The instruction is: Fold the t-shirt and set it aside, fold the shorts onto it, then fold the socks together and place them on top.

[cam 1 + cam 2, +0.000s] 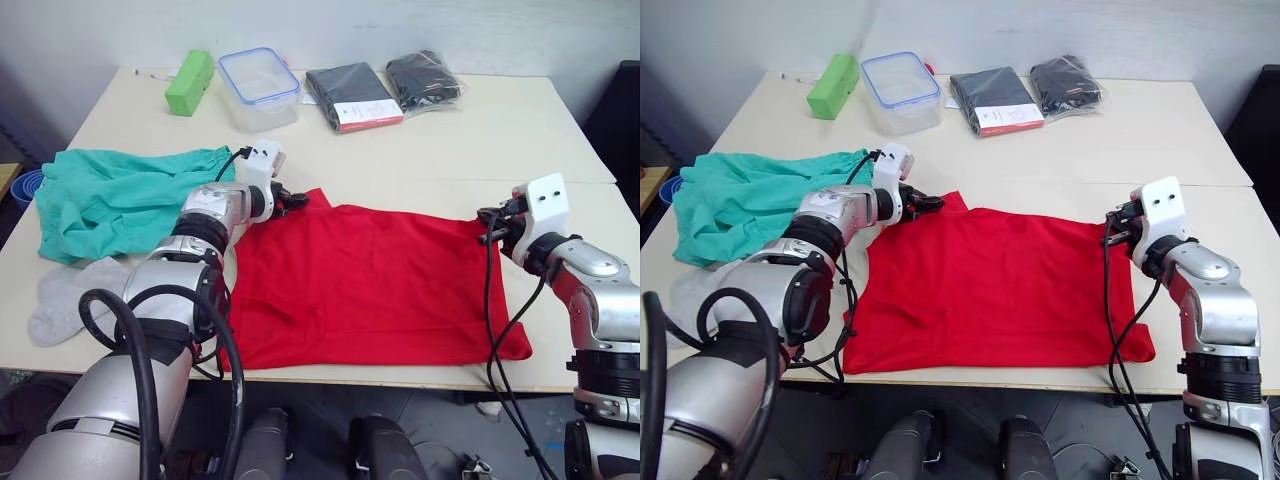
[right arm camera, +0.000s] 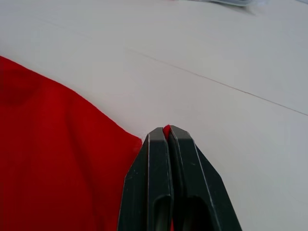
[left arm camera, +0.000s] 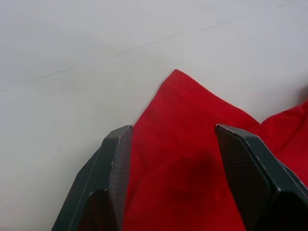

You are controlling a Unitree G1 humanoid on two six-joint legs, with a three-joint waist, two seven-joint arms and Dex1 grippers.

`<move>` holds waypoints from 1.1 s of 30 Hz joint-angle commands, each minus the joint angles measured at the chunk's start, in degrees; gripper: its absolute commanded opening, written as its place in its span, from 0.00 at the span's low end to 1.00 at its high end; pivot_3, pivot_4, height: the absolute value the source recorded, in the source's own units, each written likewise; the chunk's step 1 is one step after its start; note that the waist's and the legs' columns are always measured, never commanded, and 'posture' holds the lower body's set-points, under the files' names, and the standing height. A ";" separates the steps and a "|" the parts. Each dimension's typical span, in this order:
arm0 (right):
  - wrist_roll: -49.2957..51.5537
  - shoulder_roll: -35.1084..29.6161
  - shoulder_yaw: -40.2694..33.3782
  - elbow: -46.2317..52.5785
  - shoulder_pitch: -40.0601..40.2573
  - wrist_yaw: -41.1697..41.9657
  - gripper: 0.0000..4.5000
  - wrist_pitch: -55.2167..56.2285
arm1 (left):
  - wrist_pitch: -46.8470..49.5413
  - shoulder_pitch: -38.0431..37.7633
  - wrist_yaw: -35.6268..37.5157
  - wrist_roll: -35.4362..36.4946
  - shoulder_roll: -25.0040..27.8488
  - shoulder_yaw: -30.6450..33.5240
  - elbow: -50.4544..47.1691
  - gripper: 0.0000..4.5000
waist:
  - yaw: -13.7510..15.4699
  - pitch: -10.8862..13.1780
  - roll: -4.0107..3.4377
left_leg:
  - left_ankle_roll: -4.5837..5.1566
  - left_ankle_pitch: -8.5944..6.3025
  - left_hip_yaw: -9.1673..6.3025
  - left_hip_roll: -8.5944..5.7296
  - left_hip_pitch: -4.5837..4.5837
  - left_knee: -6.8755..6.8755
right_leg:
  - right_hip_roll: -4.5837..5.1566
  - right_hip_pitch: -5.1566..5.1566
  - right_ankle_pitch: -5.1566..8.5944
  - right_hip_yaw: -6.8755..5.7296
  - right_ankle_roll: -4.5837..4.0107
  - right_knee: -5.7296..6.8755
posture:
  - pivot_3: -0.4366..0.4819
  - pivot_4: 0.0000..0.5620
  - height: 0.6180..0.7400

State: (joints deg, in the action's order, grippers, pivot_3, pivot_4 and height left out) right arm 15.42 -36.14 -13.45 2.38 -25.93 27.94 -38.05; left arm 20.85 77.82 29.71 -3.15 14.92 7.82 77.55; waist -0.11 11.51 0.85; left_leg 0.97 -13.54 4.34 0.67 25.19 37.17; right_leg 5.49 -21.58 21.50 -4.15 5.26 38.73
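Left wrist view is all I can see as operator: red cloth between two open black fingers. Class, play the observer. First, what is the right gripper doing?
Observer: The right gripper is shut on the far right corner of the t-shirt.
Operator: Where is my left gripper on the shirt?
Observer: The left gripper is at the far left corner, fingers open around the cloth.
Operator: Where are the other clothes?
Observer: The shorts lie crumpled left of the shirt, with the socks nearer the table's front edge.
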 commanded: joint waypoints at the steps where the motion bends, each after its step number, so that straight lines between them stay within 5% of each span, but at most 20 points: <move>1: 1.30 -0.31 -1.57 4.12 0.58 -0.41 0.00 -0.80 | -0.79 -0.95 -3.01 -1.85 -0.20 -1.01 0.32 0.63 | -0.10 0.00 0.00 | 0.00 0.00 0.03 0.02 -0.02 -0.02 | 0.00 0.00 0.00 0.03 0.00 0.01 | 0.48 0.27 1.00; 10: 2.49 -0.41 -1.86 6.40 1.65 -0.44 0.00 -2.05 | 0.39 -1.86 -3.26 -3.09 0.12 -1.37 0.43 0.00 | 0.05 -0.01 0.01 | -0.01 0.00 0.09 0.01 -0.09 0.01 | -0.01 0.00 0.00 0.10 0.00 0.09 | 0.48 0.27 1.00; 22: 2.23 -0.60 -0.74 2.94 -0.53 0.90 0.00 0.05 | -1.52 0.77 6.29 7.25 3.35 8.77 -1.72 0.00 | -0.09 -0.01 0.01 | -0.01 0.00 0.12 0.03 -0.09 0.02 | -0.01 -0.03 0.00 0.11 0.00 0.11 | 0.48 0.27 1.00; 29: 2.56 -0.36 -0.44 2.50 -0.40 2.67 0.00 2.17 | -3.43 -1.98 30.81 9.64 8.29 5.75 -8.08 0.00 | -0.11 -0.01 0.00 | -0.01 0.00 0.17 0.02 -0.09 0.01 | -0.15 -0.03 0.00 0.12 0.00 0.10 | 0.48 0.27 1.00; 33: 2.39 -0.96 0.19 2.68 1.31 5.66 0.00 5.04 | -5.78 -7.32 34.64 8.55 10.04 2.65 -13.44 0.00 | -0.15 -0.02 -0.01 | -0.01 0.00 0.27 0.05 -0.23 -0.05 | -0.16 -0.03 0.00 0.29 0.00 0.15 | 0.48 0.27 1.00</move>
State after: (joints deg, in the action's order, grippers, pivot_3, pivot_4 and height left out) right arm 17.28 -36.14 -13.37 4.00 -25.23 31.99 -35.45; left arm 16.73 72.06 62.47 5.44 24.08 11.77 67.26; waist -0.26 11.49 0.84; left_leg 0.96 -13.54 4.61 0.73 24.97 37.13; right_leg 5.35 -21.60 21.50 -3.84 5.26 38.88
